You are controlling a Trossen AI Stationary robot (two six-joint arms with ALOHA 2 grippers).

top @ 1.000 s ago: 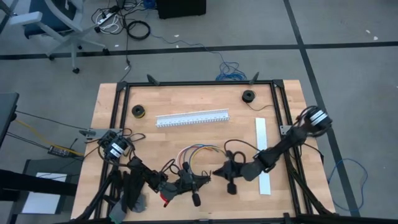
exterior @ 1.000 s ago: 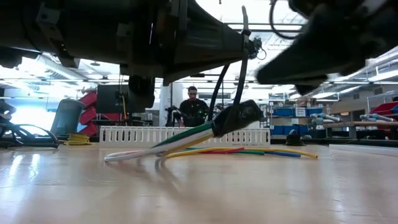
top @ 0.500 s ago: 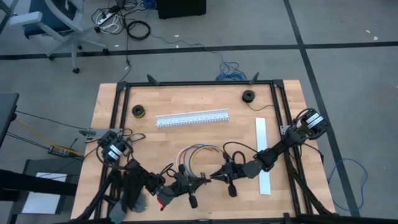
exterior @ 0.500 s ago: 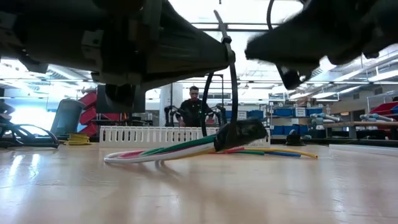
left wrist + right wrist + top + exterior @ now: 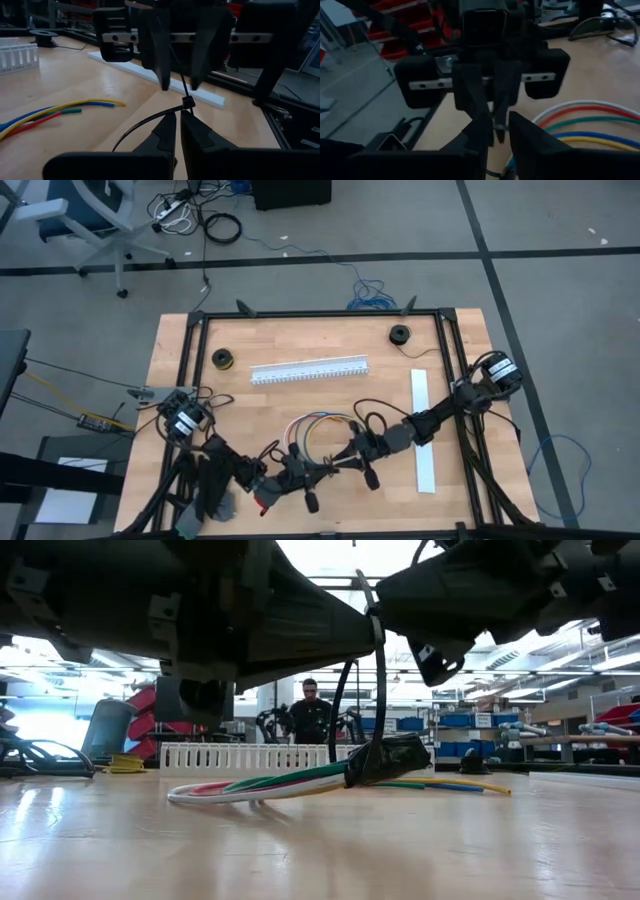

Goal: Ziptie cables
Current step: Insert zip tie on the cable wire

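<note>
The cables lie in a loop on the wooden table, coloured wires bunched into a dark end that hangs a little above the tabletop. A black zip tie rises from that end as a thin loop. My left gripper is shut on the tie, near the table's front edge. My right gripper faces it level from the right, fingers apart, with the tie's tail running up between them; whether they touch it I cannot tell. My left gripper pinches the zip tie's strap just behind its small square head between its two fingertips. The fingers lie level, coming from the table's left. The strap arcs away slack below the fingers, and the tail stands up beyond the head.
A white slotted channel lies across the table's middle and a flat white strip along the right side. Two small spools sit near the far edge. A person stands in the room beyond.
My right gripper has moved toward the table's left, up to my left gripper, and has tipped to about level. The cables' dark end, held raised a second ago, has sunk lower but still hangs a little above the table, and the zip tie's loop now stands more upright.
</note>
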